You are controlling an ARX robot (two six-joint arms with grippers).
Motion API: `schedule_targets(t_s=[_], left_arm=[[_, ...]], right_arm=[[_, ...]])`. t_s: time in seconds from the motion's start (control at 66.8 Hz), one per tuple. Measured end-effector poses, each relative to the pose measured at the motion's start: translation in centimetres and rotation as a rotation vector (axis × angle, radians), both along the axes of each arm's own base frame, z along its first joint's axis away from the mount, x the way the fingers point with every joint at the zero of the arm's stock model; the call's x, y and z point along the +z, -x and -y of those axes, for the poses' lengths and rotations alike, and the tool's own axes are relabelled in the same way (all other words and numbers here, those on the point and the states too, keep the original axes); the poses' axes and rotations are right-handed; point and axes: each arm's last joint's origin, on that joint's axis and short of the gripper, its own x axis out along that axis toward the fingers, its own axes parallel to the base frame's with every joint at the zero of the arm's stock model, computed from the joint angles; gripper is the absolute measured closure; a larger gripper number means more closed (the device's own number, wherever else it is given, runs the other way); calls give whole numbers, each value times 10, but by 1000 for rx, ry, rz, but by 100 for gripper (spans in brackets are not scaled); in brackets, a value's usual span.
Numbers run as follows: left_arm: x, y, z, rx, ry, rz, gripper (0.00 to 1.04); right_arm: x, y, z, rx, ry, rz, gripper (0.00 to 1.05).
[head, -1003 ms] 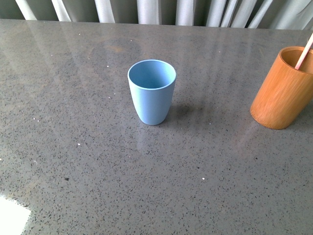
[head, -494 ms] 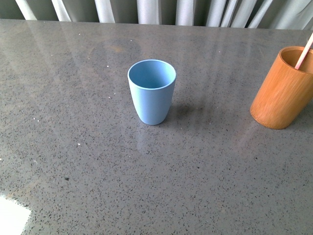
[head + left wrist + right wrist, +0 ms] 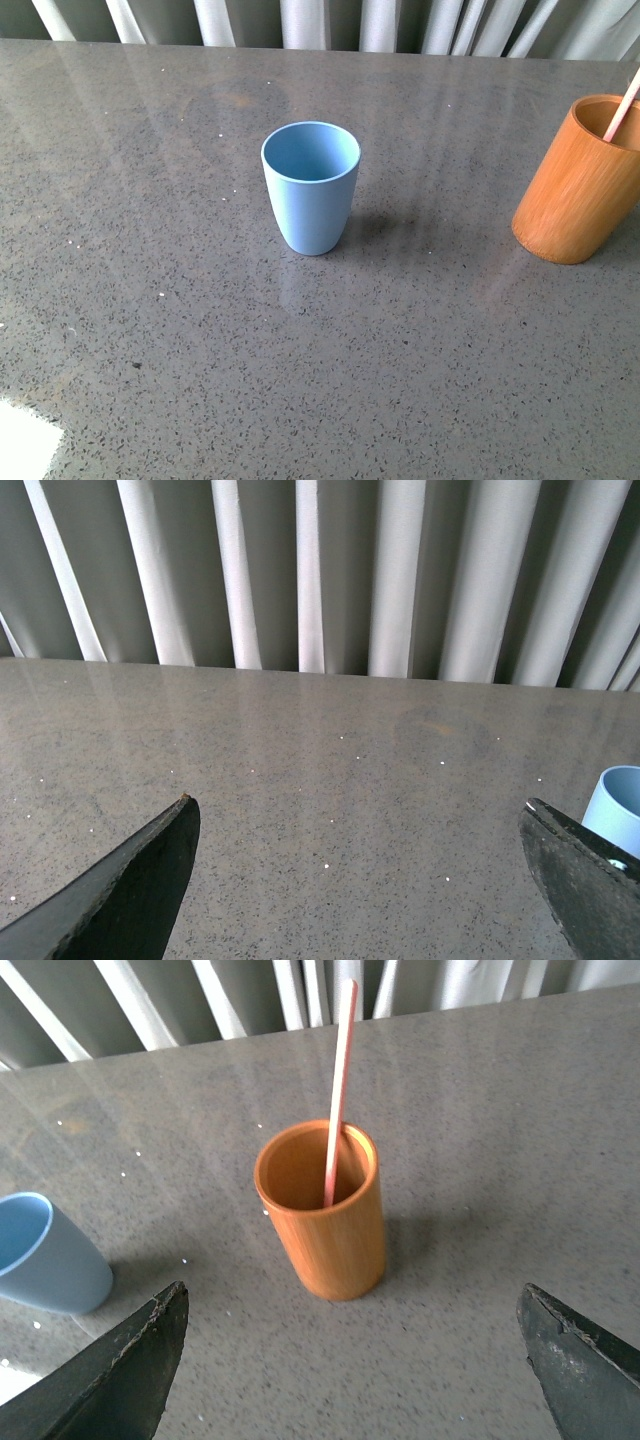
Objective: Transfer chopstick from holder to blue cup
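The blue cup stands upright and empty in the middle of the grey table. The orange-brown holder stands at the right edge of the front view with one pinkish chopstick leaning in it. In the right wrist view the holder and its chopstick stand ahead of my open, empty right gripper, with the cup off to one side. My left gripper is open and empty over bare table; the cup's rim shows beside one finger. Neither gripper shows in the front view.
The grey speckled table has a white patch at its near left corner. Pale pleated curtains hang behind the far edge.
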Motion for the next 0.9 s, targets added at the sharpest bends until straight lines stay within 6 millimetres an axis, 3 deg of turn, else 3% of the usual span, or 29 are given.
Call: schedule_targets(t_s=[0.15, 0.224, 0.464, 0.733, 0.898], left_arm=[[0, 0, 0, 0, 0, 0, 9], [0, 0, 0, 0, 0, 0, 9], [0, 0, 0, 0, 0, 0, 9], [0, 0, 0, 0, 0, 0, 9], [0, 0, 0, 0, 0, 0, 9]], right_arm=[[7, -39, -1, -9, -29, -7, 9], [9, -70, -2, -16, -46, -23, 9], [9, -121, -3, -24, -58, -65, 9], [18, -159, -3, -42, -51, -60, 9], [15, -171, -6, -39, -48, -82, 9]])
